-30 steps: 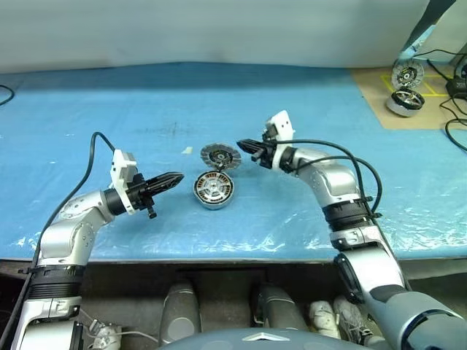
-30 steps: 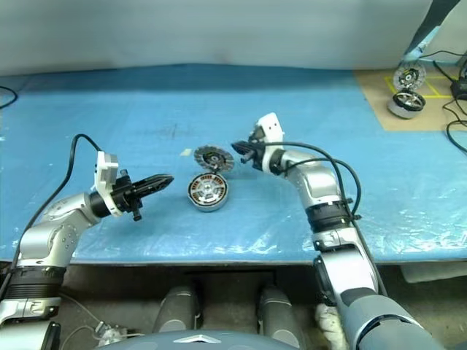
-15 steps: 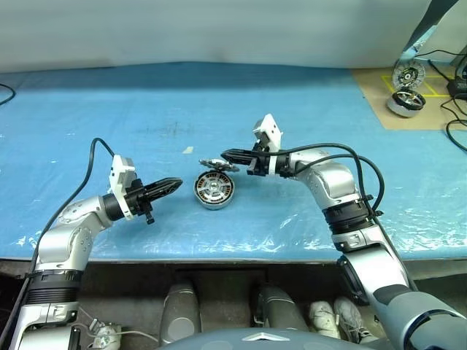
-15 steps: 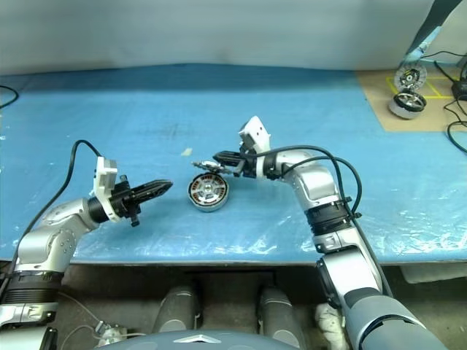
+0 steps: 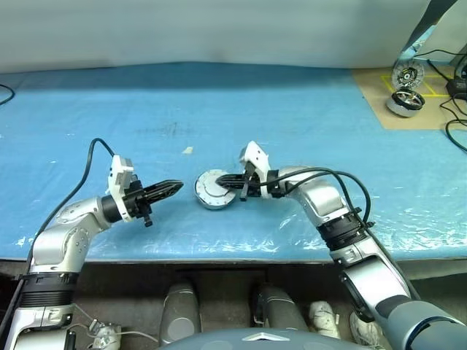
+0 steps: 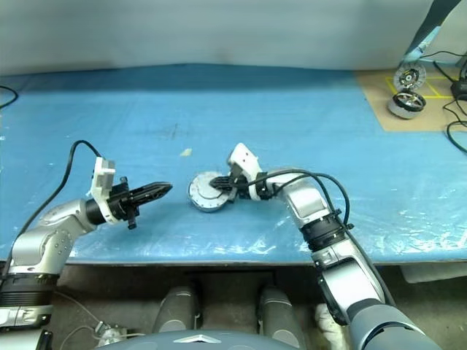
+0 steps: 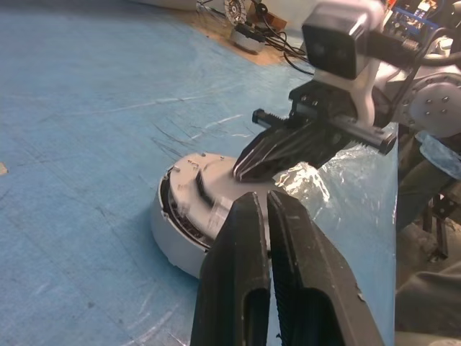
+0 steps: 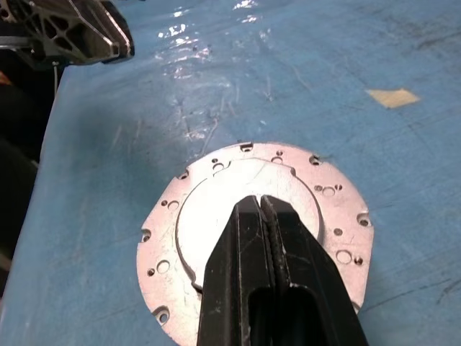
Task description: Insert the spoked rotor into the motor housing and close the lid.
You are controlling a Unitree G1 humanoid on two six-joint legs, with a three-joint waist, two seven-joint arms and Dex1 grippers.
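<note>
Since a second ago my right end effector [image 5: 222,185] has swung down and toward frame left, and the lid [image 5: 212,188], which stood tilted just behind the motor housing [image 7: 173,234], now lies flat on top of it at centre frame. That reads to me as the closing step nearly done: the copper windings I could see earlier are covered by the plain silver face with its ring of small holes. My right end effector's fingers are pressed together with nothing between them, tips resting over the middle of the lid's raised disc as the right wrist view shows, so I judge it is pushing down rather than gripping. In the left wrist view a dark gap shows between lid and housing rim on the near side, so the lid may not be fully seated, though I can't be sure. As for contents, I can't see the spoked rotor under the lid; the earlier frame showed a spoked part sitting inside the cup, so I take it to be in there. My left end effector [image 5: 171,189] has stayed at centre left, fingers together and empty, pointing at the housing and near it without touching. The bench [image 5: 292,109] is bare blue plastic around the assembly, with a scrap of tape [image 5: 187,150] above it.
</note>
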